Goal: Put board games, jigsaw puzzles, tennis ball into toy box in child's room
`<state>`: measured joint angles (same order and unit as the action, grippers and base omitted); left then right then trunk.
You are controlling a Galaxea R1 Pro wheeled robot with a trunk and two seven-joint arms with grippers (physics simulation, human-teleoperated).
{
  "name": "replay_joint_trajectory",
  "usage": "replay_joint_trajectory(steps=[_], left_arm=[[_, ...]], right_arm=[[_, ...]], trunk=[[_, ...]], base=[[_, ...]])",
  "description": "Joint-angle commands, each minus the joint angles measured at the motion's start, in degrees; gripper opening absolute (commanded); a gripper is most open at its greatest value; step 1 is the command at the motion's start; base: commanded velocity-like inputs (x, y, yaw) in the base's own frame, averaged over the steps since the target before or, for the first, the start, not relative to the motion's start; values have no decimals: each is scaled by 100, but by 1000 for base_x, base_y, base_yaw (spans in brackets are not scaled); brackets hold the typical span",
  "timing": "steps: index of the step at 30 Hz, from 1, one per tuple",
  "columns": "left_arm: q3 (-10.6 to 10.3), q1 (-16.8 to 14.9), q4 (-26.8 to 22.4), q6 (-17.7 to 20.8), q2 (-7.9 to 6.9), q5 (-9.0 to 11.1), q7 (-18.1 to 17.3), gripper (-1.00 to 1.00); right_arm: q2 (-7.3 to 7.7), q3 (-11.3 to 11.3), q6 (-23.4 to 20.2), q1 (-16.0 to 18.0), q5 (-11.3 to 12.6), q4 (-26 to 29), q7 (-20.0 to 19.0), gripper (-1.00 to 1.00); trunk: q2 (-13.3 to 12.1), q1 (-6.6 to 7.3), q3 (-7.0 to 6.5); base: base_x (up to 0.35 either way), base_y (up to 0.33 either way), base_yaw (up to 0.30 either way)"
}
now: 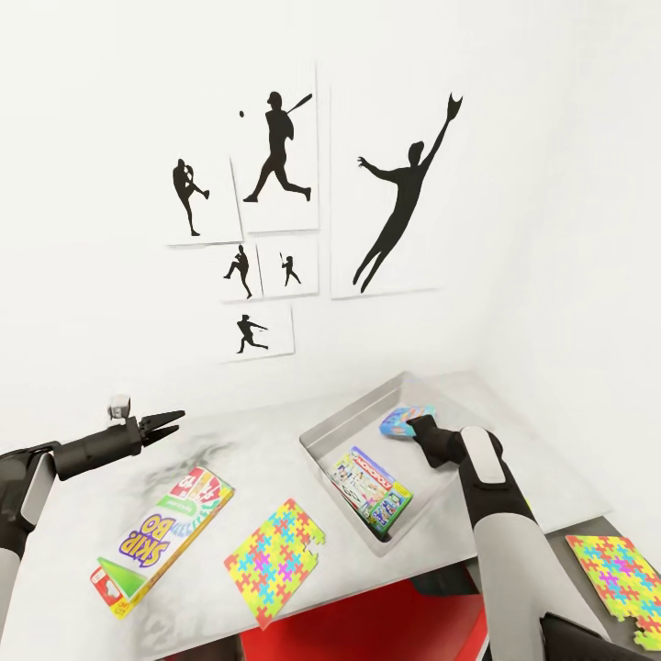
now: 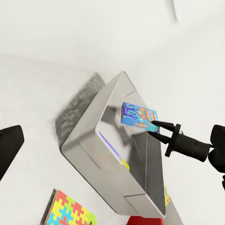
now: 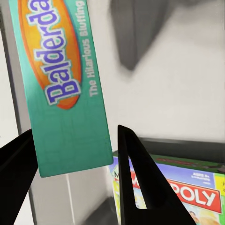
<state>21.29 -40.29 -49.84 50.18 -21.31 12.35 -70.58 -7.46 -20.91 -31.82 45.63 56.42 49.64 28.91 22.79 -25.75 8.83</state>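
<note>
The right claw [image 1: 415, 424] is seen over the far part of the grey toy box [image 1: 323, 439], closed on the blue Balderdash box [image 1: 404, 419], which is held above the bin's floor. In the right wrist view the box's teal edge [image 3: 65, 84] is gripped between the two dark fingers [image 3: 140, 173]; its top is cut off by the frame, but part of the cover art can be made out there. Much of the box is hidden behind the claw in the head view.

Inside the toy box, a green-edged Monopoly box [image 1: 371, 488] is leaned against the near wall, partly cut off in the right wrist view [image 3: 187, 192].

The left claw [image 1: 163, 424] is held above the counter [image 1: 266, 445], well apart from the bin, fingers wide open and nothing between them. The Skip-Bo box [image 1: 163, 539] is laid flat on the counter near its front edge, with a jigsaw puzzle [image 1: 275, 560] just beside it. A second jigsaw puzzle [image 1: 622, 576] is seen on the lower dark surface to the right, its corner cut off by the frame. A red chair [image 1: 367, 629] is partly hidden under the counter's edge. Baseball silhouette posters [image 1: 275, 165] are hung on the wall.
</note>
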Motion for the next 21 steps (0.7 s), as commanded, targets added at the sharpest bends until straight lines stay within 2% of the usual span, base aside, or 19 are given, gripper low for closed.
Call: replay_joint_trajectory(steps=[1, 2, 3, 8, 21], left_arm=[[0, -5, 1, 42, -3, 16, -8, 100], [-1, -5, 1, 43, 0, 16, -8, 100], [-1, -5, 1, 43, 0, 17, -8, 100], [-2, -5, 1, 42, -1, 15, -8, 100], [6, -5, 3, 44, -5, 13, -8, 100]], right_arm=[[-7, -13, -11, 7, 53, 10, 69, -100], [-8, -9, -10, 9, 53, 10, 107, -100], [-9, -6, -10, 9, 53, 10, 161, 100], [-13, 5, 17, 12, 59, 10, 313, 100], [-10, 7, -2, 11, 78, 17, 320, 100]], trunk=[[13, -4, 13], [13, -4, 13], [13, -4, 13], [13, -4, 13], [13, -4, 13]], base=[[0, 0, 0], [0, 0, 0], [0, 0, 0], [0, 0, 0], [0, 0, 0]])
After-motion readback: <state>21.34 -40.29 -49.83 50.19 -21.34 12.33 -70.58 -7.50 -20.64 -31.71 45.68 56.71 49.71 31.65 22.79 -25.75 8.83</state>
